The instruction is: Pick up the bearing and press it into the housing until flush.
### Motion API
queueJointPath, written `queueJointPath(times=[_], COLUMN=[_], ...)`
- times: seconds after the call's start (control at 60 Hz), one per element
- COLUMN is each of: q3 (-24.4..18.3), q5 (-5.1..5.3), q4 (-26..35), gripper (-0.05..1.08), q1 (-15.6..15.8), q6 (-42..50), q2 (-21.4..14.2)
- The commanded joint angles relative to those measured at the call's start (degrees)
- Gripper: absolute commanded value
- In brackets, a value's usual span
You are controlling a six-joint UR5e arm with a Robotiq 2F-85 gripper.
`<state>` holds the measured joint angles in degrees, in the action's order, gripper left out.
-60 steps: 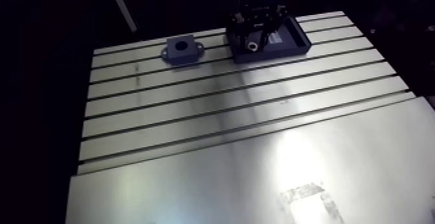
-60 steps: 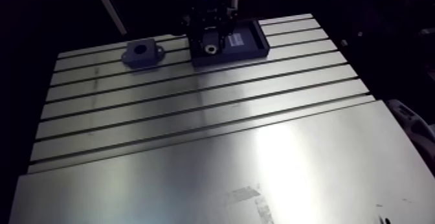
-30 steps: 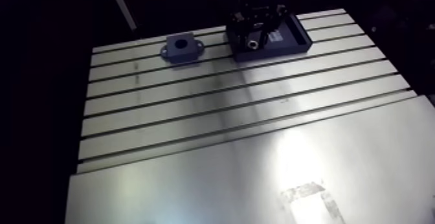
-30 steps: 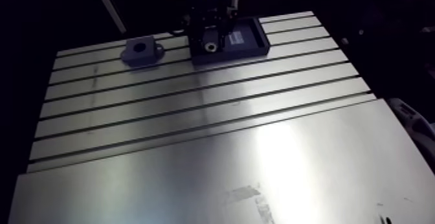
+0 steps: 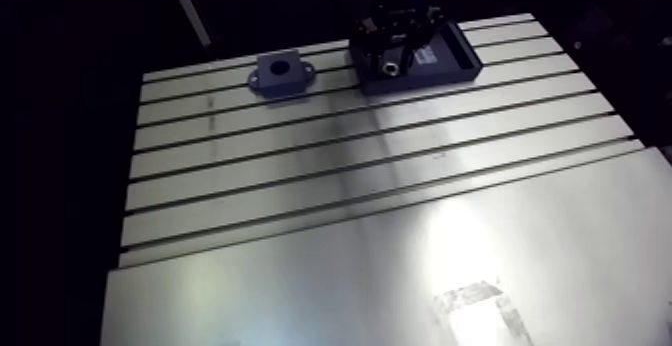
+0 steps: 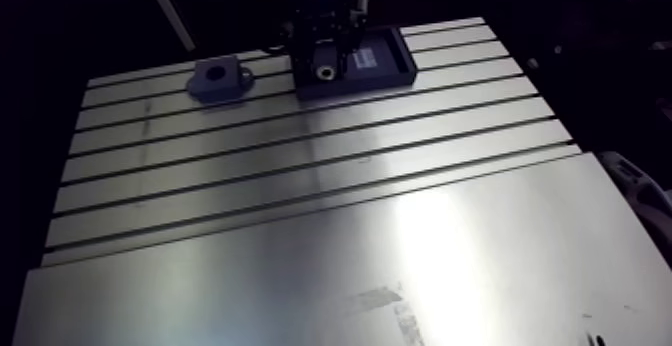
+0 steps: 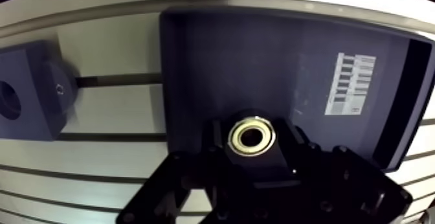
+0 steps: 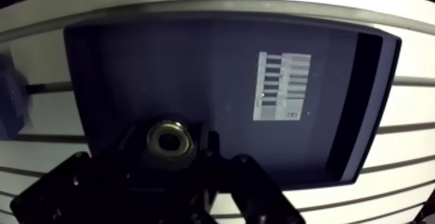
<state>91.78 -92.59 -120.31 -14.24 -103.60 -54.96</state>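
Grip: gripper [image 7: 252,142] looks clamped on bearing [image 7: 251,127], low in tray [image 7: 194,58].
Risk: shallow pinch, brg slips on lift; cocks at housing [image 7: 26,90] beside, jams.

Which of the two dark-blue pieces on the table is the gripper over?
The shallow tray with the white label; the bored housing block sits apart beside it.

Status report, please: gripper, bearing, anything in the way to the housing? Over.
Gripper: jaws shut on silver metal ring bearing, inside dark rectangular tray. Dark block housing with round bore beside tray, bore empty. Nothing lies between them.
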Motion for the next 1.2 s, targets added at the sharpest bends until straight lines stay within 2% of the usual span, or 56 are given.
queueJointPath(times=[0.017,1.2], q3=[-0.2,-0.2], q5=[0.00,0.00], q4=[0.0,0.0], gripper=[0.47,0.58], q1=[0.0,0.0], q6=[-0.1,-0.1], q2=[0.0,0.0])
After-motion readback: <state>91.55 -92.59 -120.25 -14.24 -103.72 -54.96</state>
